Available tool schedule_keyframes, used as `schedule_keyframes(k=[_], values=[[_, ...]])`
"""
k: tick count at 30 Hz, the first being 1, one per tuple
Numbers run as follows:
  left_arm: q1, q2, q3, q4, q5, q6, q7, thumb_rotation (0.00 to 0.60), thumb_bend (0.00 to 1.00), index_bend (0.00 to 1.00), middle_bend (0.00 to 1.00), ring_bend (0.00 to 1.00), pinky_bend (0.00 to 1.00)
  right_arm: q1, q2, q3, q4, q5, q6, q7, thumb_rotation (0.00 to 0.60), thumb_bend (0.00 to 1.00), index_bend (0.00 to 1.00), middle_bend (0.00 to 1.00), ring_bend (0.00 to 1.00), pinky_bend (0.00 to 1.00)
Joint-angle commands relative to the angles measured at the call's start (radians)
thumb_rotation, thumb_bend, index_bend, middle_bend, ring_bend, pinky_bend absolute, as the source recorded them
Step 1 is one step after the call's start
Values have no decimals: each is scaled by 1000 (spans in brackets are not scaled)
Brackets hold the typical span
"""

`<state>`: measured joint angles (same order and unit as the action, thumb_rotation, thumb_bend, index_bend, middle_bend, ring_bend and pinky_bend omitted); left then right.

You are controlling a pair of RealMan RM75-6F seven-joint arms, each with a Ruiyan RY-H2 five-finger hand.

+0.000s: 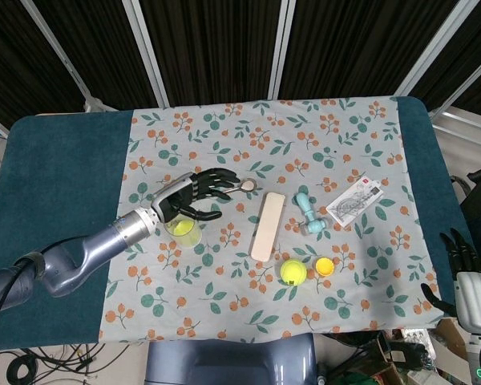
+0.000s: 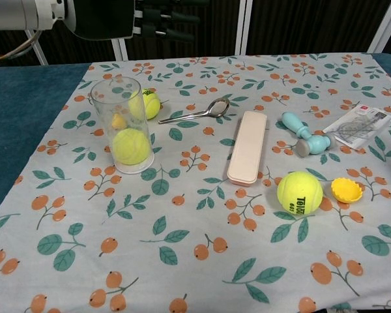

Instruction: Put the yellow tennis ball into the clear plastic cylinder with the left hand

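The clear plastic cylinder (image 2: 122, 124) stands upright on the left of the floral cloth, with a yellow tennis ball (image 2: 131, 146) resting at its bottom. From above, the cylinder (image 1: 183, 229) shows yellow inside. My left hand (image 1: 196, 192) hovers just behind and above it, fingers spread, holding nothing; the chest view shows the left hand's dark fingers (image 2: 158, 12) and silver wrist at the top edge. A second tennis ball (image 2: 150, 103) lies behind the cylinder. A third tennis ball (image 2: 300, 192) sits front right. My right hand (image 1: 462, 258) hangs off the table at lower right, fingers apart.
A pink case (image 2: 247, 147) lies mid-table, a metal spoon (image 2: 195, 112) behind it. A teal handle-shaped object (image 2: 305, 135), a printed packet (image 2: 360, 127) and a yellow cap (image 2: 347, 190) occupy the right side. A small orange thing (image 2: 119, 120) shows through the cylinder.
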<state>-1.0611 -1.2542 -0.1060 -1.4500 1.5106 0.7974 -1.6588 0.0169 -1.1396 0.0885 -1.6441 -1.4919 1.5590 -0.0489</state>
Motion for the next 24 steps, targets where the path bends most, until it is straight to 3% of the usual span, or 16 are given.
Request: schedule_keyframes(k=[1,5,10,13,18,24], values=[[30,43,-19,41,-113,-16,287,600,211,212,177,107,191,1,-1,-2,0,-3,-1,-3,600,163,0,0,108,252],[52,42,-21,69,-204,-8,564,600,211,212,177,107,191,1,-3,-2,-1,-5,1,-8,600,163,0,0,109,252],[78,-3,-4,127,-272,12,804,600,194,208,171,105,175,5,1,-9,-1,-30,3,-3,600,164,0,0,111,252],[91,-46,2,179,-310,16,917,600,154,190,137,53,132,5,-3,-13,2,-35,3,-13,600,164,0,0,111,252],[97,-120,0,273,-341,-2,1023,600,150,167,113,30,114,5,-7,-6,-4,-12,-5,-21,600,167,0,0,111,252],[83,-202,-4,382,-336,-68,1045,600,104,143,90,5,86,8,-8,-3,-1,-3,-11,-21,600,171,0,0,112,252]])
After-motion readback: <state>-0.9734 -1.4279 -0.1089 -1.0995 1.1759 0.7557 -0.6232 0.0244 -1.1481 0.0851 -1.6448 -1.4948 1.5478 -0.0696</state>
